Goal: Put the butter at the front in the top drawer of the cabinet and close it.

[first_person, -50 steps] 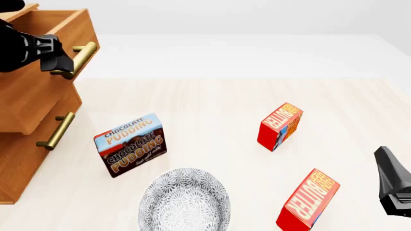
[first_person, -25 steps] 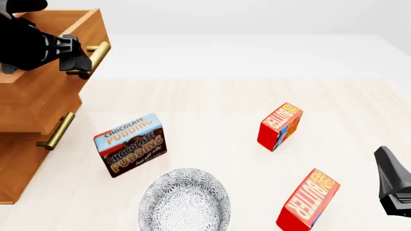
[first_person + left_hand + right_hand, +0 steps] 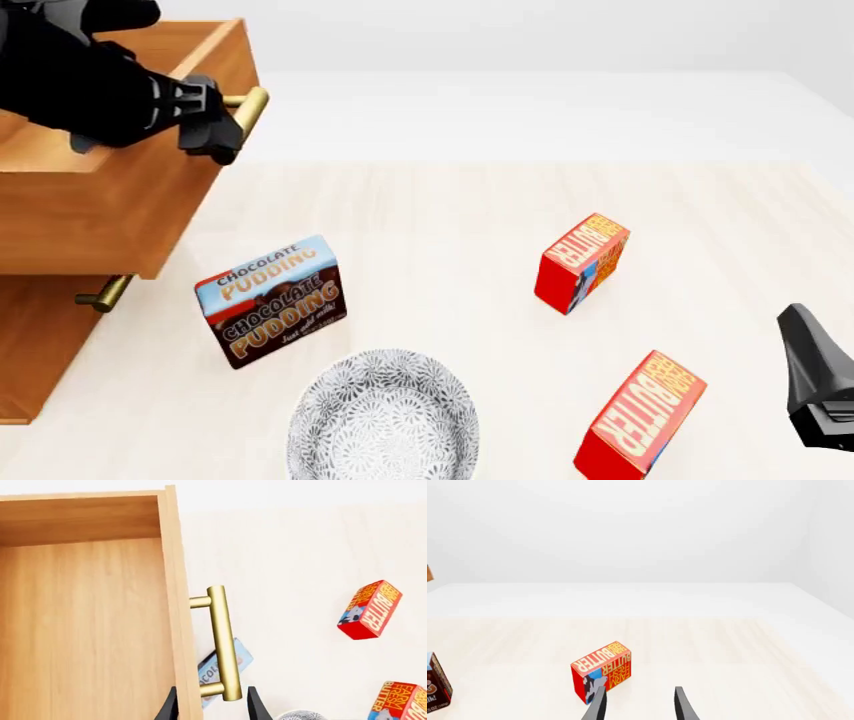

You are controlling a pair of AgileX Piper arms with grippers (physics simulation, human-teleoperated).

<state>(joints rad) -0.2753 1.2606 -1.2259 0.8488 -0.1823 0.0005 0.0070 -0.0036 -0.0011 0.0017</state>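
At the surface's left edge, your left pincer [image 3: 220, 125] is hooked inside the front of the top drawer [image 3: 127, 215], which is standing pulled out from the cabinet [image 3: 34, 350]. Near the front edge, the butter [image 3: 641, 415] is standing just beside your right pincer [image 3: 637, 707], whose fingers are sitting apart around nothing.

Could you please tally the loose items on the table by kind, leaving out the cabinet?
Butter cartons: 2, the rear one and the front one
Chocolate pudding box: 1
Patterned bowl: 1
Total: 4
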